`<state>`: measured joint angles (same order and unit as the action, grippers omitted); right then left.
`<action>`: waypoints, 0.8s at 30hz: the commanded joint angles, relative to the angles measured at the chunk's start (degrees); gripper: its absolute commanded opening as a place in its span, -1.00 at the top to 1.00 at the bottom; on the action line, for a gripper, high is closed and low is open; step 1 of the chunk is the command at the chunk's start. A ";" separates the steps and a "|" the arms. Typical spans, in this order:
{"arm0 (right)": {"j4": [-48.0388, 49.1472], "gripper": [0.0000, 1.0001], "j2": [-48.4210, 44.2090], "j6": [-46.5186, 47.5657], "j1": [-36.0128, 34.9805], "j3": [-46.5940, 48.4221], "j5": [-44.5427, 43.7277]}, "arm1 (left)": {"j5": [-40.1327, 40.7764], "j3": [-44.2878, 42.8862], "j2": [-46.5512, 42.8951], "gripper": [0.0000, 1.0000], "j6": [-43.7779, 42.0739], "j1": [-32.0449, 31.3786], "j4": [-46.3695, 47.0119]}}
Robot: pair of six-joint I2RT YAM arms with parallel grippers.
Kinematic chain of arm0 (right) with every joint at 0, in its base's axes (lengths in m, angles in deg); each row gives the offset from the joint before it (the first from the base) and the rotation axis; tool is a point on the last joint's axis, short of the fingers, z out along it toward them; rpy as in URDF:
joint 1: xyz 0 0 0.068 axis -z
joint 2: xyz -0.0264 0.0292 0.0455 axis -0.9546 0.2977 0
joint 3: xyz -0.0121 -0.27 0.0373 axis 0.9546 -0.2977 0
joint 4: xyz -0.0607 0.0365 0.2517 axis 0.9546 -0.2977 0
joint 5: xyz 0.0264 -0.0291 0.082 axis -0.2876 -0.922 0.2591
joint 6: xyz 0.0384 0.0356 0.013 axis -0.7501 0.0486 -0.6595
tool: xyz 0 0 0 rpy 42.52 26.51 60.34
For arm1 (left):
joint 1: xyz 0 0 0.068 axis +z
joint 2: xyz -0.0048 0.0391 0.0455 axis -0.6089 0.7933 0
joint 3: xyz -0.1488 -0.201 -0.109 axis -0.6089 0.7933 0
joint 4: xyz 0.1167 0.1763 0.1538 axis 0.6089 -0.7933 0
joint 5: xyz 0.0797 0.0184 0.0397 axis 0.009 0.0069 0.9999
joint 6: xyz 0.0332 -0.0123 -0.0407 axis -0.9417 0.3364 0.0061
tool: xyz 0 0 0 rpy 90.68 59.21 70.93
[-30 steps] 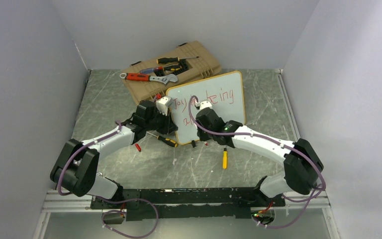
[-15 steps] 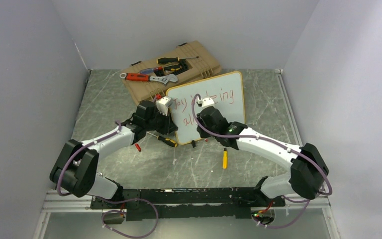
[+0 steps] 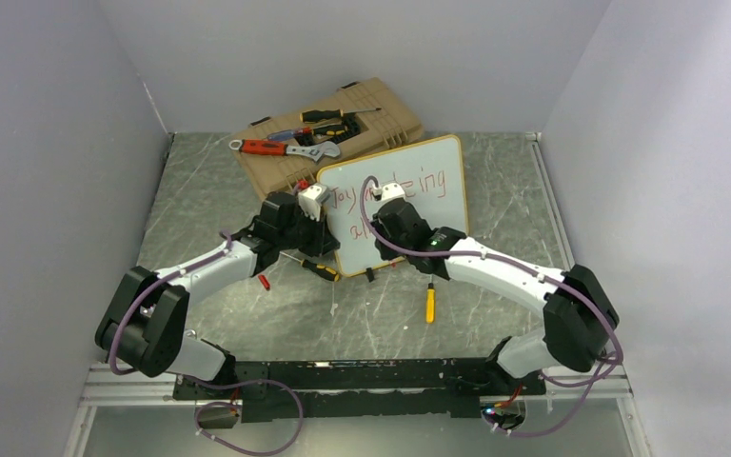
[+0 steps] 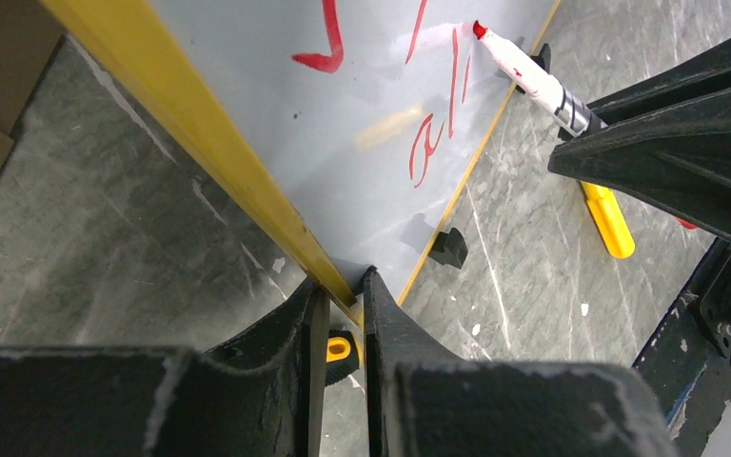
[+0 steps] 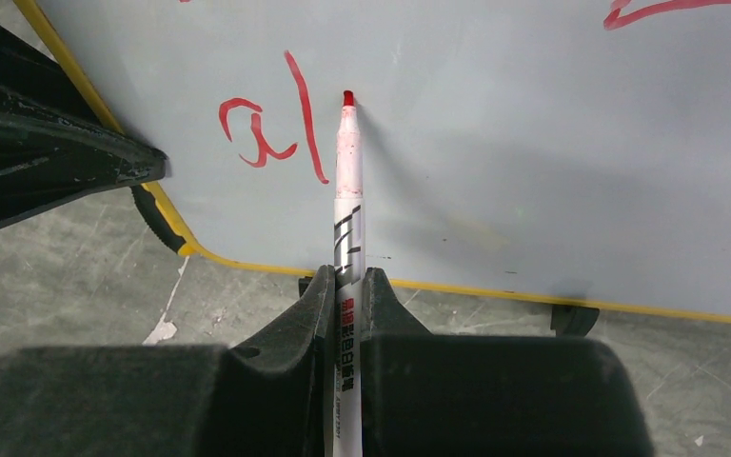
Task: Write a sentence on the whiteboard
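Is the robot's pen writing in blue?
No, the marker in the right claw has a red tip, and the letters on the whiteboard are red.

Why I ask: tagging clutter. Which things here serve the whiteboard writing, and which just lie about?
In use: whiteboard, clamped by the left end effector; red sentence; marker in the right end effector.
Lying about: tan toolbox, wrench on it, yellow-handled tool on the table.

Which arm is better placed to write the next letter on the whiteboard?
Right. The right gripper is shut on the red marker, tip at the whiteboard just past the written "al". The left gripper is clamped on the board's yellow frame, likely steadying it.
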<state>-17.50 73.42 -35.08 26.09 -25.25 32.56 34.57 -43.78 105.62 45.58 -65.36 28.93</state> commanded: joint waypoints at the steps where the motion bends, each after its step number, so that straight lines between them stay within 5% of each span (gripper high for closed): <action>1: 1.72 1.00 2.26 1.19 1.06 3.54 0.21 | 1.94 -0.70 -0.82 0.94 -2.73 0.00 -1.71; 12: 4.14 1.00 -7.39 -0.36 0.75 -3.73 -0.30 | 3.16 -1.01 -0.22 0.95 -2.21 0.00 -2.22; 24: 4.22 1.00 -2.16 1.31 0.79 -1.47 1.00 | 2.86 -0.84 -1.03 0.96 -2.29 0.04 -2.45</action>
<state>-15.75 69.95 -34.68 26.75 -28.66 33.26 35.03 -43.78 105.62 45.60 -65.25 28.88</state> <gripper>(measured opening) 0.095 0.205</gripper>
